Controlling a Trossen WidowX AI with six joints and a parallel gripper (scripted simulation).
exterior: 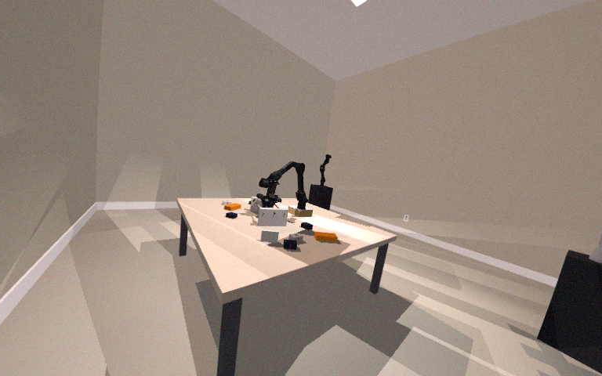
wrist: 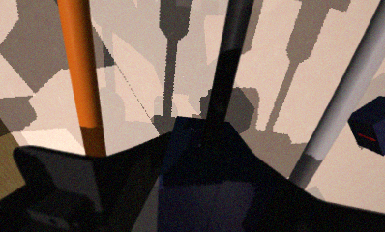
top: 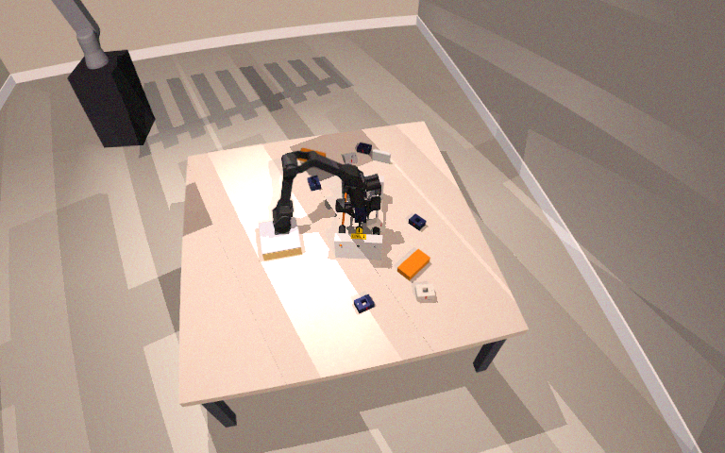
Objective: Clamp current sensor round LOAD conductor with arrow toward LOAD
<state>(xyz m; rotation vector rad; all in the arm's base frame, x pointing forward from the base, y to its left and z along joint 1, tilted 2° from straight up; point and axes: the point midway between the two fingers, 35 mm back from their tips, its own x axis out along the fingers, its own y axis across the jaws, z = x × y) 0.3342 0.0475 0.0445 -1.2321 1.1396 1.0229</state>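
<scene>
My gripper (top: 360, 209) (wrist: 203, 142) is shut on the dark blue current sensor (top: 360, 214) (wrist: 206, 203), with a finger on either side of it. The sensor is at the black conductor (wrist: 233, 43), the middle one of three. Its arrow and latch are hidden, and I cannot tell whether its halves are fully closed. The orange conductor (wrist: 78, 68) is to the left and the grey conductor (wrist: 351, 77) to the right in the wrist view. A yellow marker (top: 359, 236) stands on the white panel (top: 358, 249) (exterior: 272, 218) in line with the middle conductor; its lettering is too small to read surely.
Loose blue blocks (top: 363, 303) (top: 417, 221) (top: 314, 182) (wrist: 378, 126), a white block (top: 425, 292) and an orange block (top: 413, 264) (exterior: 325, 236) lie around the conductor stand. The arm's base box (top: 281, 244) is to its left in the top view.
</scene>
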